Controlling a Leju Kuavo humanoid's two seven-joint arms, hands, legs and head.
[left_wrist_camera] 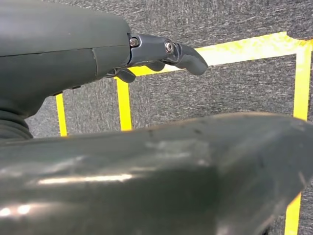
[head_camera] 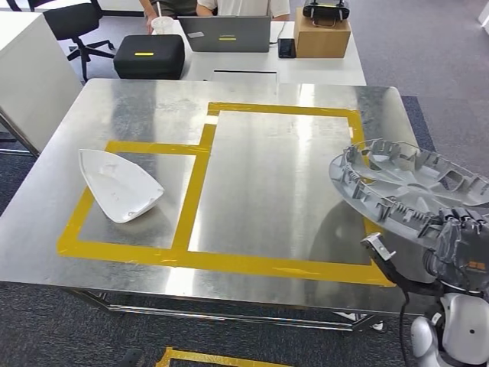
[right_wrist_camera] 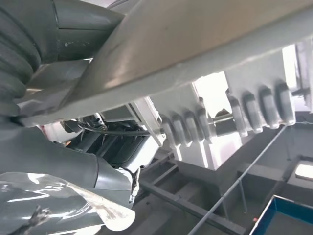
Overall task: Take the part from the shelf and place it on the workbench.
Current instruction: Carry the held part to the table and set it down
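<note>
From my remote seat, going across the bench (head_camera: 260, 191) from its left end: there's a white shell-shaped part (head_camera: 118, 185) lying inside the smaller yellow-taped box (head_camera: 132, 195), with the bigger taped rectangle (head_camera: 276, 183) just next to it toward the bench's right end. Behind the bench there's a white desk with a black case (head_camera: 149, 55), a laptop (head_camera: 225, 33), a cardboard box (head_camera: 321, 34) and a person sitting at it

My left hand (left_wrist_camera: 162, 54) hangs over grey carpet with yellow floor tape (left_wrist_camera: 123, 103), fingers sticking out loosely and nothing in them

The thing I actually care about, the grey wheel cover (head_camera: 406, 191), is up in the air over the bench's right edge, tilted, overlapping the right side of the big taped rectangle and not resting on the metal. My right hand (head_camera: 461, 245) grips it at the rim on the side nearest me. From the right wrist cam I see the ribbed underside of the cover (right_wrist_camera: 221, 117) right up against the hand (right_wrist_camera: 103, 166), fingers closed around it
</note>
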